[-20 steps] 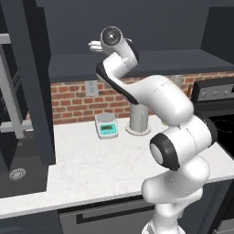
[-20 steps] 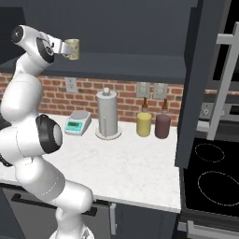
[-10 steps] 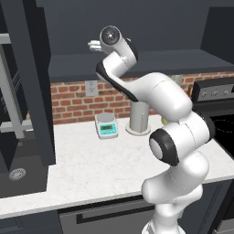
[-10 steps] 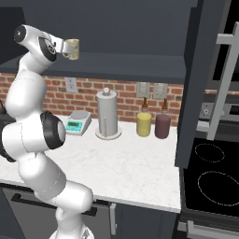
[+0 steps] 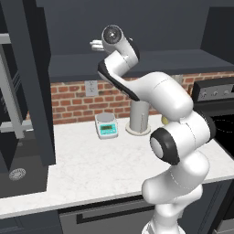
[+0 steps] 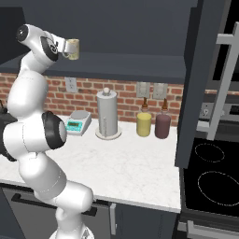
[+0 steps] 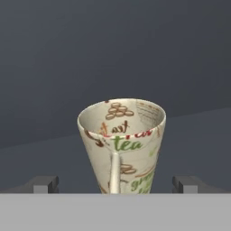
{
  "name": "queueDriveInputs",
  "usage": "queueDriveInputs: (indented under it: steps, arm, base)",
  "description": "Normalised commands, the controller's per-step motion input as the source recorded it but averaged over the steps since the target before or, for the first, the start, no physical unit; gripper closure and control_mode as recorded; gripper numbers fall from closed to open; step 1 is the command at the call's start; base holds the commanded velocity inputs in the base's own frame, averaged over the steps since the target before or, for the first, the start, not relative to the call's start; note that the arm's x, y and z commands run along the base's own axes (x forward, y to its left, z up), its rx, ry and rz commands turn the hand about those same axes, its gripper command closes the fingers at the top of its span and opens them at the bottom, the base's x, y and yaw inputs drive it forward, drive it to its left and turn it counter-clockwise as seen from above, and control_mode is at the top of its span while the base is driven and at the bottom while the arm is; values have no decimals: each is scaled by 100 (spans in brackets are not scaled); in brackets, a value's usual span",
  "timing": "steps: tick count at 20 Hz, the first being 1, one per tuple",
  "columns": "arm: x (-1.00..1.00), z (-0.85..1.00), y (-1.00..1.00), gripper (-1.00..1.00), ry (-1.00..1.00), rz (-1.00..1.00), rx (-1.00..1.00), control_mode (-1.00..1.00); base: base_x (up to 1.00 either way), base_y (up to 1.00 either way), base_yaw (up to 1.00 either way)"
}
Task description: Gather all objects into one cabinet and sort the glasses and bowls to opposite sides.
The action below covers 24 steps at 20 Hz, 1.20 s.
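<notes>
The beige handled mug (image 7: 121,140), printed with tea lettering, stands upright inside the open dark cabinet (image 6: 135,63), its handle turned toward the hand. My gripper (image 7: 117,184) is open, and its fingertips (image 7: 45,184) sit wide on either side of the mug's base with a gap to it. In the right base view the mug (image 6: 72,48) sits just past the gripper (image 6: 64,46) at the cabinet's left end. The left base view shows the gripper (image 5: 96,45) reaching into the cabinet (image 5: 151,61). The red cup, tumbler and bowl are out of view.
On the counter (image 6: 130,168) below stand a paper towel holder (image 6: 107,114), a small scale (image 6: 77,123), and a yellow bottle (image 6: 144,122) beside a dark red one (image 6: 163,124). An open cabinet door (image 6: 196,84) hangs at the right, by the stove (image 6: 212,175). Another door (image 5: 28,82) hangs at the left.
The mug stays where it was, and the hand has edged slightly closer to it. The arm's lower links have shifted only slightly.
</notes>
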Motion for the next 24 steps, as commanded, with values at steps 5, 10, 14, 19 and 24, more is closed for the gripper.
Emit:
queueDriveInputs:
  steps: [5,10,14,19,24]
  arm:
    - [0,-1,-11,-100,0,0,0,-100]
    - [0,0,0,-100,0,0,0,-100]
    - [0,0,0,100,0,0,0,-100]
    - [0,0,0,100,0,0,0,-100]
    - [0,0,0,100,0,0,0,-100]
  base:
    - [0,0,0]
    - [0,0,0]
    - [0,0,0]
    - [0,0,0]
    - [0,0,0]
